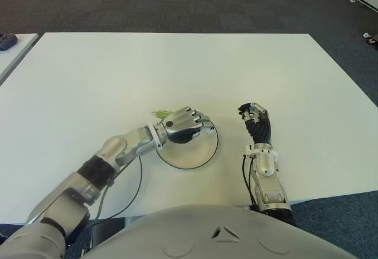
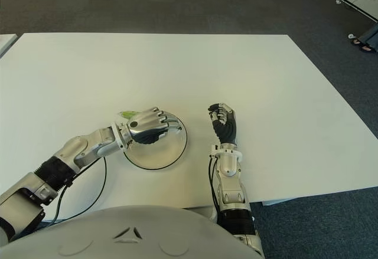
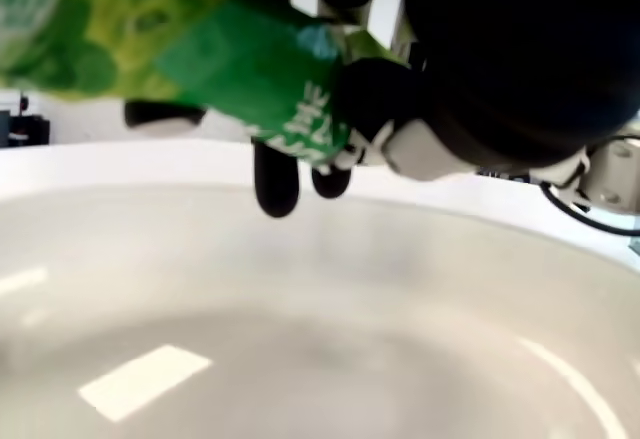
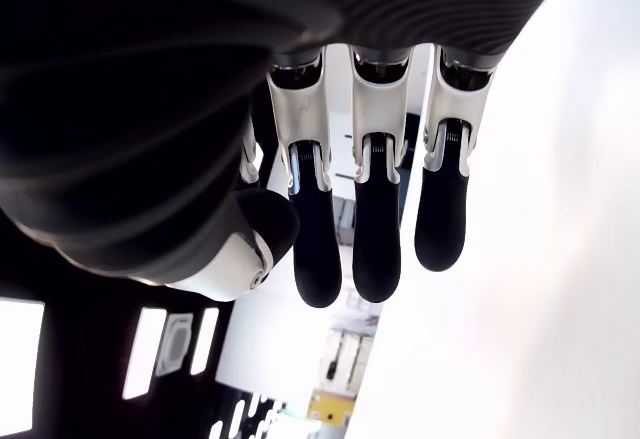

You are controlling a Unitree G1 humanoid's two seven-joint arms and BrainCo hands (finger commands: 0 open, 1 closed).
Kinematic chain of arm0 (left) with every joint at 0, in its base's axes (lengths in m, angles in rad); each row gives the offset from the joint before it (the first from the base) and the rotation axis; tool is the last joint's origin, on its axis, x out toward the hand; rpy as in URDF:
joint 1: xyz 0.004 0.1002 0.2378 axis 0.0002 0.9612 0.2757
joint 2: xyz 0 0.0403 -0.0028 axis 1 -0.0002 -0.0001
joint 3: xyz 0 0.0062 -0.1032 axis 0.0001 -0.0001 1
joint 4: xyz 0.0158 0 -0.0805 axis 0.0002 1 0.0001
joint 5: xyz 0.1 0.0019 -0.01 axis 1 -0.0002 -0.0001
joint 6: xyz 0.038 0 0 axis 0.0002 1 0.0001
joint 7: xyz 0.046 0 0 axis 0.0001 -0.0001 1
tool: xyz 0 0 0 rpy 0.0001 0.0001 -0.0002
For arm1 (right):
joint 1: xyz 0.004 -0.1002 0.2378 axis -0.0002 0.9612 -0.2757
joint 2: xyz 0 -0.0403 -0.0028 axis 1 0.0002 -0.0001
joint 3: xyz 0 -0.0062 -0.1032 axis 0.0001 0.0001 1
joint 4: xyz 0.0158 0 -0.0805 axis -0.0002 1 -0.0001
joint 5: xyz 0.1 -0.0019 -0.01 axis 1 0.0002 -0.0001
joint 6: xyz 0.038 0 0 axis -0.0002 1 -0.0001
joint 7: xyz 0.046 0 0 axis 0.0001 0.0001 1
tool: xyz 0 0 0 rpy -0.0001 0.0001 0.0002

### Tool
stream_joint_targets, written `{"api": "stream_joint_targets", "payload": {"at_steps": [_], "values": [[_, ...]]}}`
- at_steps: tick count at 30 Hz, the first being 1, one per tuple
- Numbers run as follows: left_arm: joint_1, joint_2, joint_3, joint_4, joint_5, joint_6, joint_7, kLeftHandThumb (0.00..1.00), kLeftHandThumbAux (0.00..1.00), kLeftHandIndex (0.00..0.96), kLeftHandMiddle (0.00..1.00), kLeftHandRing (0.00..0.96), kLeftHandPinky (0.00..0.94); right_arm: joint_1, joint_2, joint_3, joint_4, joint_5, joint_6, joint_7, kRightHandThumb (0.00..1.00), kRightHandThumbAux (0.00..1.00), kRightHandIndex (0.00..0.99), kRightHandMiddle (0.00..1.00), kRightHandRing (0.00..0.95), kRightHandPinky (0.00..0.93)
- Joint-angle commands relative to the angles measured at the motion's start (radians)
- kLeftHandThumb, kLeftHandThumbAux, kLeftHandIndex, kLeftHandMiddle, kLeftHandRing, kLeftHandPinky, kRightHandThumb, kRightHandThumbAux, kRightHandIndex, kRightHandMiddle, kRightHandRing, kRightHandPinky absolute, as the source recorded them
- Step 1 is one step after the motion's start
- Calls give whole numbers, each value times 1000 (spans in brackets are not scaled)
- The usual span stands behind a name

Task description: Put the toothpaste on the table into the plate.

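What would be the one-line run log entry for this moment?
left hand: shut on toothpaste, over plate | toothpaste: not released | right hand: empty, right of plate | table

A: What do you see of the arms?
B: You'll note silver shells, black ribbed joints and thin black cables along each forearm.
A: And the hands?
B: The left hand [image 1: 184, 125] has silver knuckles; the right hand [image 1: 256, 121] is black with pale finger segments.
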Motion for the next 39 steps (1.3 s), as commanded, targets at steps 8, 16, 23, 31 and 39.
{"api": "stream_joint_targets", "payload": {"at_steps": [8, 16, 23, 31, 39], "values": [[47, 0, 9, 42, -112, -2, -73, 849, 672, 396, 554, 861, 868, -3, -15, -5, 28, -7, -2, -2, 711, 732, 421, 470, 449, 443], [69, 2, 6, 43, -134, 54, -148, 848, 672, 394, 552, 856, 860, -5, -19, -6, 41, -5, -8, -4, 712, 732, 421, 469, 442, 434], [80, 10, 8, 44, -134, 52, -136, 848, 671, 395, 553, 854, 865, -8, -19, -5, 50, -4, -12, -4, 712, 732, 421, 473, 446, 440], [109, 32, 30, 19, -141, 33, -105, 848, 669, 402, 571, 795, 750, -11, -18, -4, 54, -1, -13, -3, 712, 732, 421, 472, 446, 441], [156, 48, 83, -100, -243, 54, -212, 832, 678, 377, 524, 552, 508, -14, -18, -4, 59, 4, -19, 0, 712, 732, 420, 473, 450, 442]]}}
